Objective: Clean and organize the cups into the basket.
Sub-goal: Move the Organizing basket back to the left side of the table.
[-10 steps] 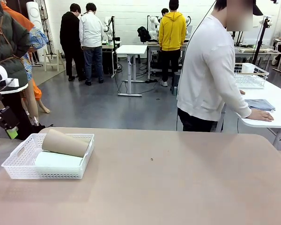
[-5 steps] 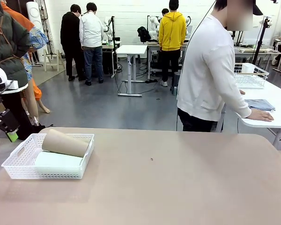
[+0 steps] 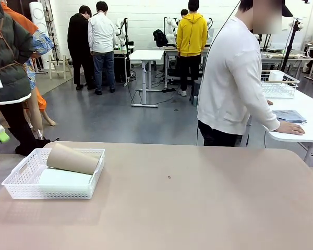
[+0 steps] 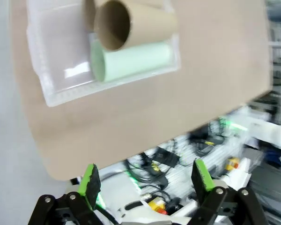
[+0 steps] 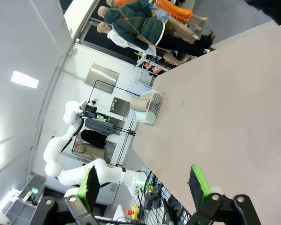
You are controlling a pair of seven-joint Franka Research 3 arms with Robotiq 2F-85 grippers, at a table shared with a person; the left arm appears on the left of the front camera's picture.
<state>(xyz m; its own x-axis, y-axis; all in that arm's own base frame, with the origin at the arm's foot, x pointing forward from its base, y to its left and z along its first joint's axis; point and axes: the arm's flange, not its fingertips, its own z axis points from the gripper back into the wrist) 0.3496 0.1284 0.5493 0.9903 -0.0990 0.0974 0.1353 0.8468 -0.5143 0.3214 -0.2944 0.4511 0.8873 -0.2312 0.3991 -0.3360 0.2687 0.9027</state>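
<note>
Left tool (image 4: pixel 143 176) hangs with its green-padded fingers spread wide and nothing between them, out past the counter (image 4: pixel 178 93) edge and well apart from the basket (image 4: pixel 51 89). In the front view only a blurred green pad of it shows at the left picture edge, where a second ago far more of the arm and tool stood in view; it has drawn back off to the left. Beyond its fingertips, the white basket sits near the counter's corner, holding a tan-brown cup (image 4: pixel 131 23) lying on its side on top of a pale mint green cup (image 4: pixel 131 61), also on its side. Neither cup nor the basket has shifted since the earlier frames. Right tool (image 5: pixel 145 185) is likewise spread and empty, hovering off the counter's near edge, with the basket (image 5: pixel 154 103) far ahead of it.
</note>
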